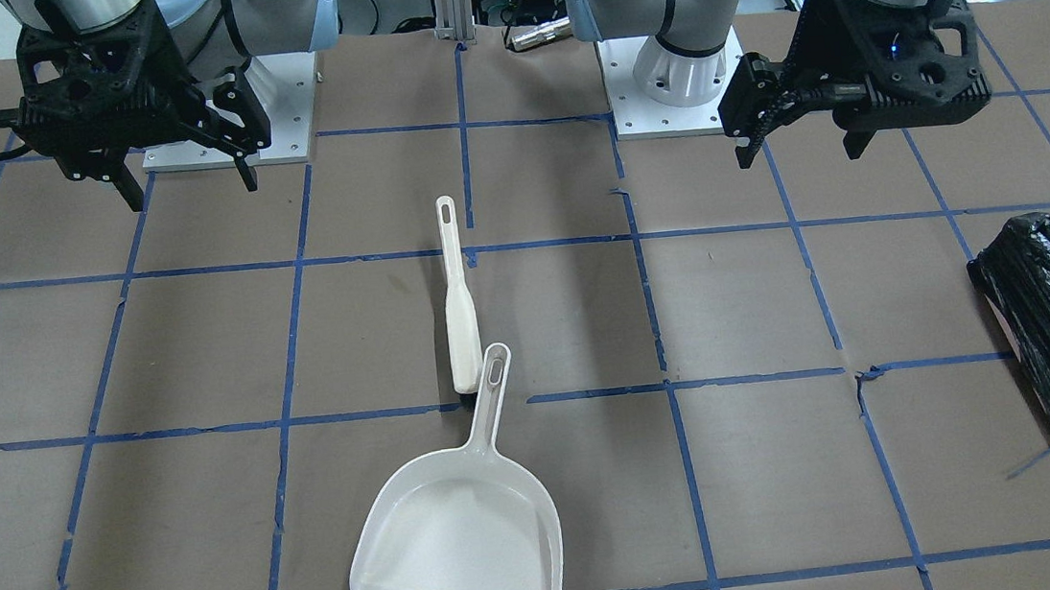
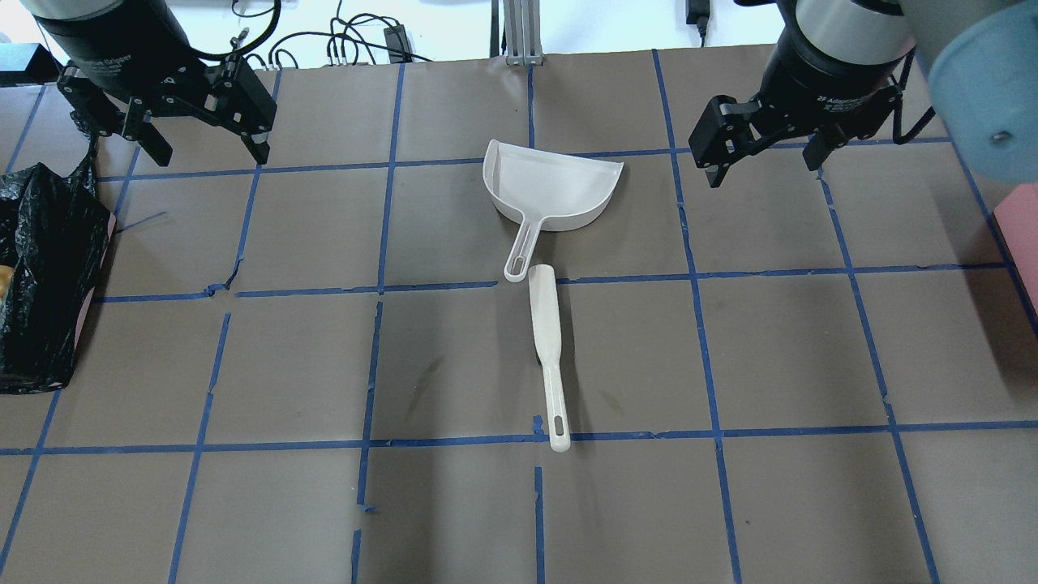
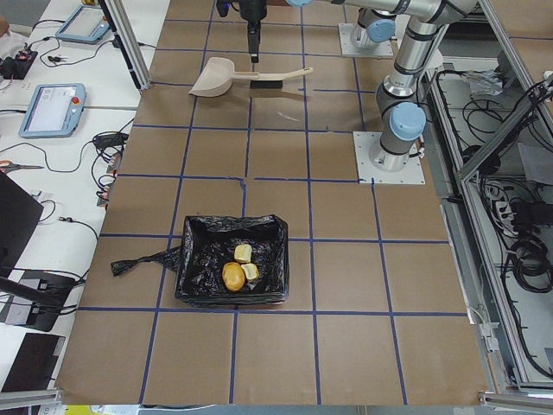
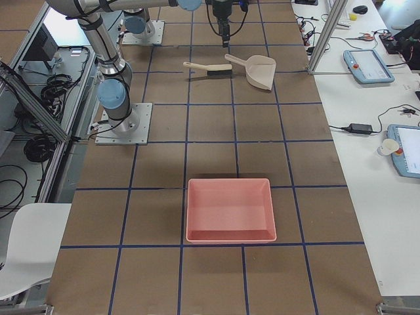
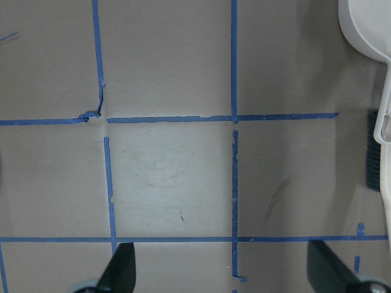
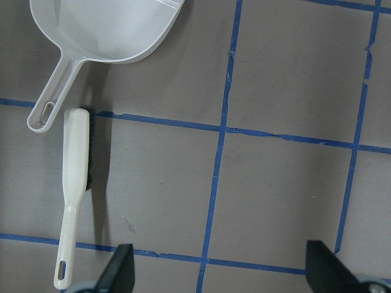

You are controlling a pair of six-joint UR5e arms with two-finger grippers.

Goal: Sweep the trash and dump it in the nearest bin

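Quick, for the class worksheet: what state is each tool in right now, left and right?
Left tool: open, holding nothing.
Right tool: open, holding nothing.

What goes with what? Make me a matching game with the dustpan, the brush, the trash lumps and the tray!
Things:
1. dustpan
2. brush
3. trash lumps
4. tray

Clues:
A. lying in the black-lined bin
B. pink
C. long and thin, next to a handle
D. wide, white, nothing in it

Pairs: 1-D, 2-C, 3-A, 4-B
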